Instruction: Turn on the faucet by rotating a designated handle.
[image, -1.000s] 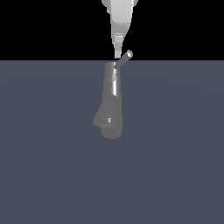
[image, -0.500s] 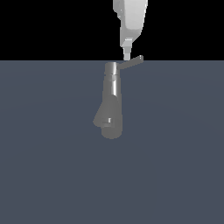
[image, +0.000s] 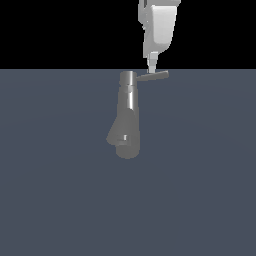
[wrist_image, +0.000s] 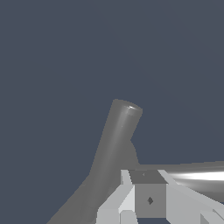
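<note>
The grey metal faucet (image: 128, 117) stands in the middle of the exterior view, its cylindrical cap at the top and its bulging spout end at the bottom. The handle (image: 154, 76), a thin rod, sticks out level from the cap toward the exterior view's right. My white gripper (image: 151, 66) comes down from above, shut with nothing held, and its narrow tip rests against the rod's upper side about midway along it. The wrist view shows the faucet column (wrist_image: 114, 140), the shiny handle (wrist_image: 197, 174) and my gripper (wrist_image: 146, 178) close against it.
A flat dark grey-blue floor (image: 60, 190) lies all around the faucet. Nothing else stands on it. Above the floor's far edge the background is black.
The handle has swung from pointing up and toward the exterior view's right to lying level toward the right. My gripper has moved rightward along with it.
</note>
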